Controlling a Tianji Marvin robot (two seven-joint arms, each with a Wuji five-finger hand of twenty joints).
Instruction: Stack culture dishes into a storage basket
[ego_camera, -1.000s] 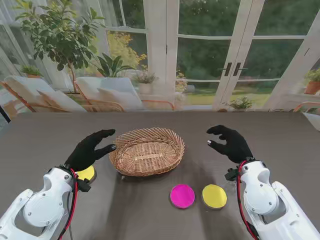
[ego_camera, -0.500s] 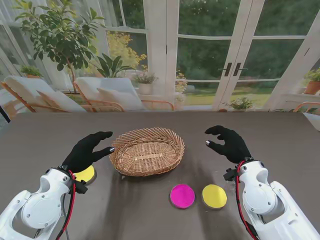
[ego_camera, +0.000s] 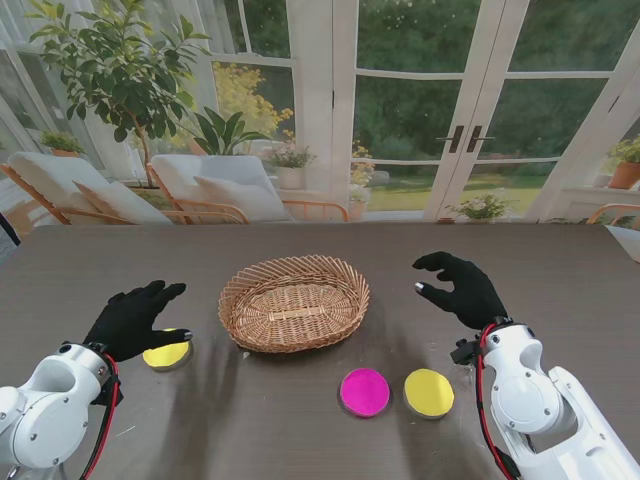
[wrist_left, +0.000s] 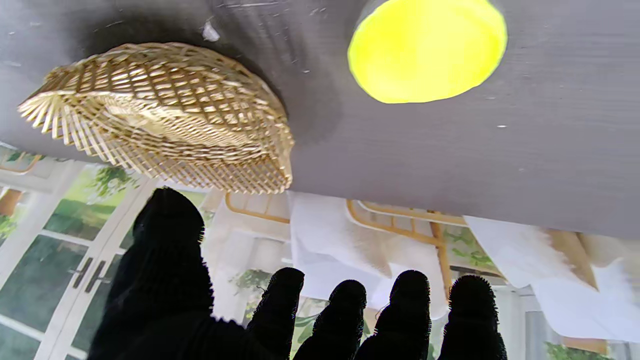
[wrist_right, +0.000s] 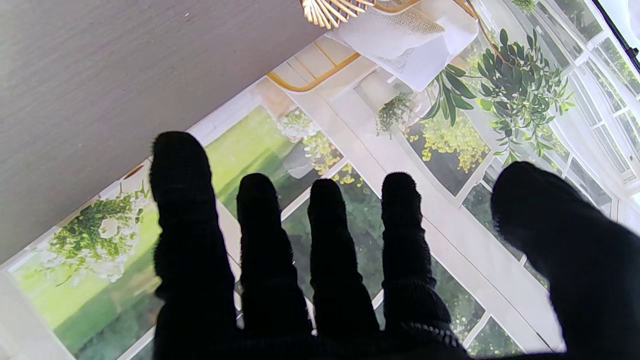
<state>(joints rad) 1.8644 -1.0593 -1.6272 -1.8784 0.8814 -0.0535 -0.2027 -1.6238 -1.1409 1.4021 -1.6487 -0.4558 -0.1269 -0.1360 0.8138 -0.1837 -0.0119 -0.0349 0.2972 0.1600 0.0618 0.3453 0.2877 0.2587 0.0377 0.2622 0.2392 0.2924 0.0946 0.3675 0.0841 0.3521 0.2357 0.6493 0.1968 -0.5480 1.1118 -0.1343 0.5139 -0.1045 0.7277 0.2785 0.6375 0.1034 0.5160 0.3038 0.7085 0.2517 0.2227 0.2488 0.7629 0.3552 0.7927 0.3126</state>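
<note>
So my left hand (ego_camera: 132, 320) just pulled back from the oval wicker basket (ego_camera: 294, 300), fingers spread and empty, uncovering the round yellow dish (ego_camera: 167, 354) beside it on the grey surface (ego_camera: 300, 420), probably my first grab, right hand (ego_camera: 462, 288) open too.

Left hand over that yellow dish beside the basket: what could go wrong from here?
1. The left hand is open above the yellow dish, which lies flat on the table; the fingers may slide it rather than lift it.
2. The basket sits just to the dish's right; a carry that stays low could knock its rim and shift it.
</note>
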